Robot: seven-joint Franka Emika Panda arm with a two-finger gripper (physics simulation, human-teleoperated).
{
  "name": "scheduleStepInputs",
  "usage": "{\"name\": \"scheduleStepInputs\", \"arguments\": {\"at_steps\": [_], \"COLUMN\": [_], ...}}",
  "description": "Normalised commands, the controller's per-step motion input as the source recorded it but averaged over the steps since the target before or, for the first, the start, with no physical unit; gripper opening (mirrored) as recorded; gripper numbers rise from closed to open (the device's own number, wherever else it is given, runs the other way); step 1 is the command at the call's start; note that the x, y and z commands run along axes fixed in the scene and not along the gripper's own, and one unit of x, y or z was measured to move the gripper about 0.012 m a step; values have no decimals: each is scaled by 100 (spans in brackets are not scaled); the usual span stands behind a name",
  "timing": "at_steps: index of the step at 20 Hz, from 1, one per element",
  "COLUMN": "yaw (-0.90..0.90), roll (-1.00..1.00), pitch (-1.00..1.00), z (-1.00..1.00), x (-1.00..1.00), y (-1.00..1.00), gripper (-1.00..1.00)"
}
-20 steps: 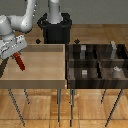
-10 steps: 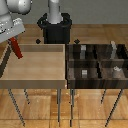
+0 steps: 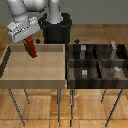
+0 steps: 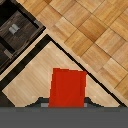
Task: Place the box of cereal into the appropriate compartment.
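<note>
The box of cereal (image 3: 31, 49) is a thin red box hanging tilted above the far left part of the light tan tray (image 3: 35, 70). My gripper (image 3: 28, 40) is shut on its upper end. In the wrist view the box of cereal (image 4: 67, 87) fills the space between my fingers (image 4: 41, 103), with the tray floor below it. The compartment (image 3: 107, 54) with the tall pale grey block (image 3: 114, 47) is the back cell at the exterior view's right of the dark brown bin, well away from my gripper.
The dark bin (image 3: 68, 70) stands just right of the tray in the exterior view, and its corner (image 4: 15, 30) shows in the wrist view. A small grey cube (image 3: 85, 73) sits in its front left cell. The black robot base (image 3: 56, 30) stands behind the tray. Both bins rest on thin legs above a wooden floor.
My gripper has lifted the red box up out of the tray and then carried it toward the exterior view's right.
</note>
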Motion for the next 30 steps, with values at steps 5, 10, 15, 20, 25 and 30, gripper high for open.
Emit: {"name": "scheduleStepInputs", "arguments": {"at_steps": [5, 10, 15, 20, 25, 30], "yaw": [0, 0, 0, 0, 0, 0], "roll": [0, 0, 0, 0, 0, 0], "pitch": [0, 0, 0, 0, 0, 0], "z": [0, 0, 0, 0, 0, 0], "x": [0, 0, 0, 0, 0, 0], "y": [100, 100, 100, 100, 100, 100], "gripper": [-100, -100, -100, -100, -100, -100]}}
